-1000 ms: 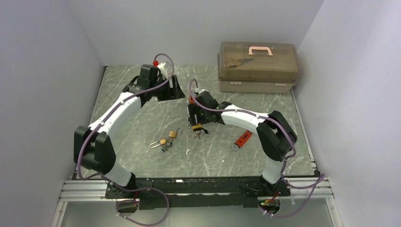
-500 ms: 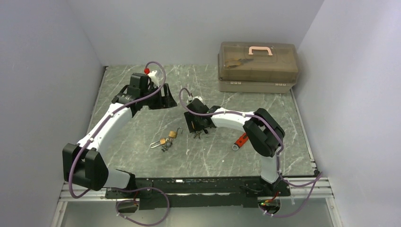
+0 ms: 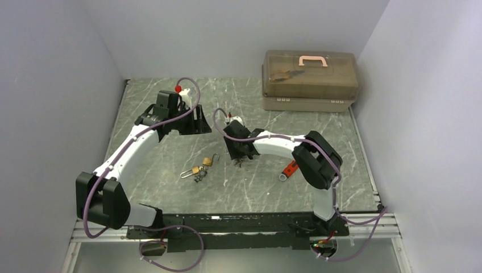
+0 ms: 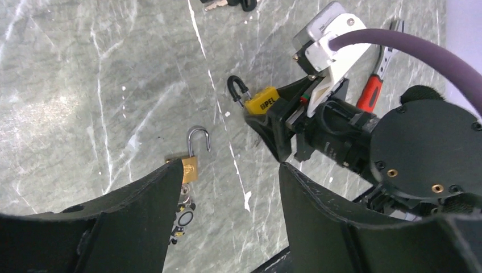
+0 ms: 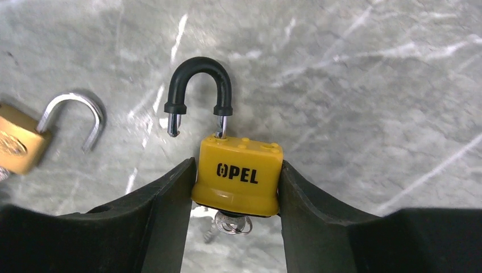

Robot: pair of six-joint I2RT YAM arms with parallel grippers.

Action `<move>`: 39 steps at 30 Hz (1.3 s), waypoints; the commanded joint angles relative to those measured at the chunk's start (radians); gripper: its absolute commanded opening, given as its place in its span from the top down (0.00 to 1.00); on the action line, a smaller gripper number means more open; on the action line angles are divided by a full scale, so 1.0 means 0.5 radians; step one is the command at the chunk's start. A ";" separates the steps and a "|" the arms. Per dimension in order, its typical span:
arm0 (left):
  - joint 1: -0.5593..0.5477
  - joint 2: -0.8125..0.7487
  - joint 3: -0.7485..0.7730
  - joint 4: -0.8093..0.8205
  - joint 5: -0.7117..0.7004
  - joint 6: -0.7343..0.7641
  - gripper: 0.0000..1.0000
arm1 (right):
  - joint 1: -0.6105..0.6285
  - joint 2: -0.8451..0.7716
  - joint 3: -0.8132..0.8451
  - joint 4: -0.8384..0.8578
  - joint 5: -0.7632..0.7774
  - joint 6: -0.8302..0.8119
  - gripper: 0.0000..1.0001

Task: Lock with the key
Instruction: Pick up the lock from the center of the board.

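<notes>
Your R gripper is sitting farther left than 1 s ago, clamping the yellow OPEL padlock, shackle open, key underneath; L gripper is hovering spread, near the brass padlock.

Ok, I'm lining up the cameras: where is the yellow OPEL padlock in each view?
Top external: mid-table, mostly hidden by the right gripper.
Left wrist: upper centre, yellow padlock at that gripper's tip.
Right wrist: dead centre, gripped on both sides.
Shared landmark: brass padlock with open shackle, beside it in all three.
</notes>
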State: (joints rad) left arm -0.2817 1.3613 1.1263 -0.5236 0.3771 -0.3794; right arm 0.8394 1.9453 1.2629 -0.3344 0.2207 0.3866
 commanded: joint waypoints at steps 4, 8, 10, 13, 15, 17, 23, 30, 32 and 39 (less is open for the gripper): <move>0.010 -0.066 0.084 -0.093 0.371 0.164 0.39 | -0.006 -0.614 -0.252 0.281 -0.065 -0.266 0.93; 0.009 -0.108 0.133 -0.103 0.576 0.191 0.43 | 0.000 -0.941 -0.375 0.370 -0.238 -0.420 0.95; 0.008 -0.135 0.162 -0.108 0.687 0.198 0.43 | 0.007 -1.080 -0.444 0.412 -0.331 -0.472 0.96; 0.008 -0.164 0.205 -0.114 0.858 0.183 0.44 | 0.026 -1.238 -0.466 0.407 -0.391 -0.532 0.96; 0.009 -0.207 0.205 -0.069 0.939 0.121 0.43 | 0.040 -1.295 -0.442 0.348 -0.408 -0.566 0.96; 0.008 -0.241 0.206 -0.012 1.051 0.055 0.43 | 0.053 -1.334 -0.414 0.301 -0.416 -0.597 0.96; 0.004 -0.293 0.235 0.068 1.154 -0.062 0.44 | 0.130 -1.399 -0.323 0.201 -0.430 -0.651 0.96; -0.101 -0.249 0.321 -0.146 1.016 0.155 0.47 | 0.171 -1.428 -0.232 0.150 -0.610 -0.668 0.96; -0.134 -0.260 0.334 -0.181 0.976 0.223 0.47 | 0.171 -1.444 -0.213 0.136 -0.699 -0.663 0.96; -0.165 -0.266 0.353 -0.235 0.952 0.299 0.57 | 0.171 -1.508 -0.169 0.073 -0.767 -0.670 0.97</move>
State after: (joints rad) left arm -0.3584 1.2396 1.2575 -0.6144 0.8665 -0.2817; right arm 0.9222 1.2480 1.1118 -0.3305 -0.1272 0.0692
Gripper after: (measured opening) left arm 0.459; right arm 0.540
